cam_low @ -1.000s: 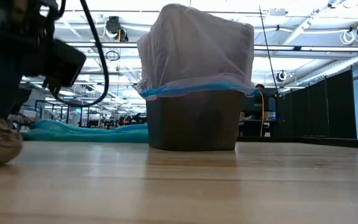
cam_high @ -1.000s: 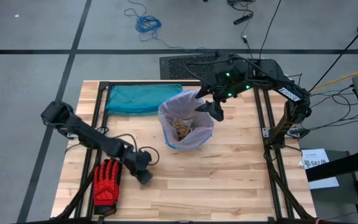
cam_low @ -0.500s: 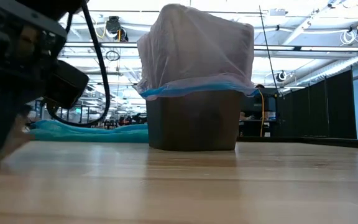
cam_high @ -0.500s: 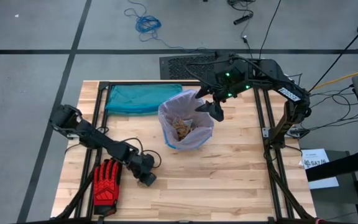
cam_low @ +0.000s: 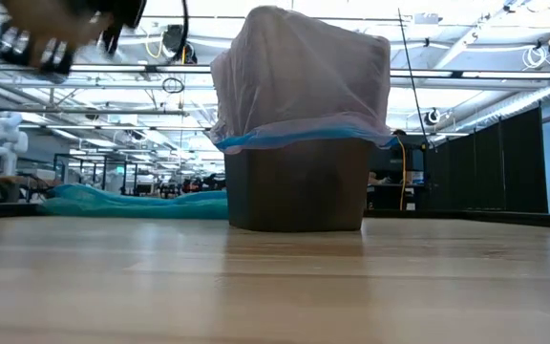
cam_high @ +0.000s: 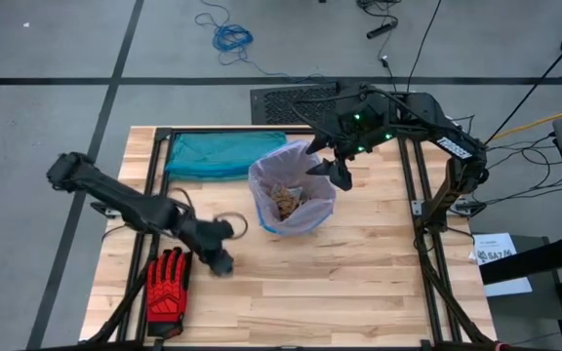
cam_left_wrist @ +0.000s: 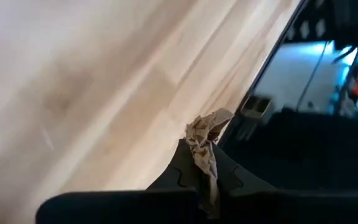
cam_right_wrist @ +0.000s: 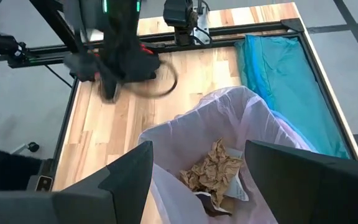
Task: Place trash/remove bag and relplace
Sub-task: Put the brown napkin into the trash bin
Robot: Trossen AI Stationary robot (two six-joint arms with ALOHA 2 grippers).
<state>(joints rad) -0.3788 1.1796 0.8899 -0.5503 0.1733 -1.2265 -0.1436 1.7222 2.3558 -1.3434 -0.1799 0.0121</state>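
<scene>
Light wooden plank table [cam_high: 359,283] with black metal frame rails, and its contents.
Directly on the tabletop stood a dark box-shaped bin [cam_low: 296,196] lined with a translucent pale pink-lavender plastic liner [cam_high: 266,175] over a blue rim, near the middle; a flat teal-blue plastic bag [cam_high: 222,153] lay at the far left corner, just beside the bin; a red-and-black work glove [cam_high: 167,285] lay at the near left edge.

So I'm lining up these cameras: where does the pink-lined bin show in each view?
High view: bin at table centre.
Low view: bin centre, liner draped over the rim.
Left wrist view: not in it.
Right wrist view: bin lower centre, paper wads inside.
Shared landmark: teal bag.
</scene>
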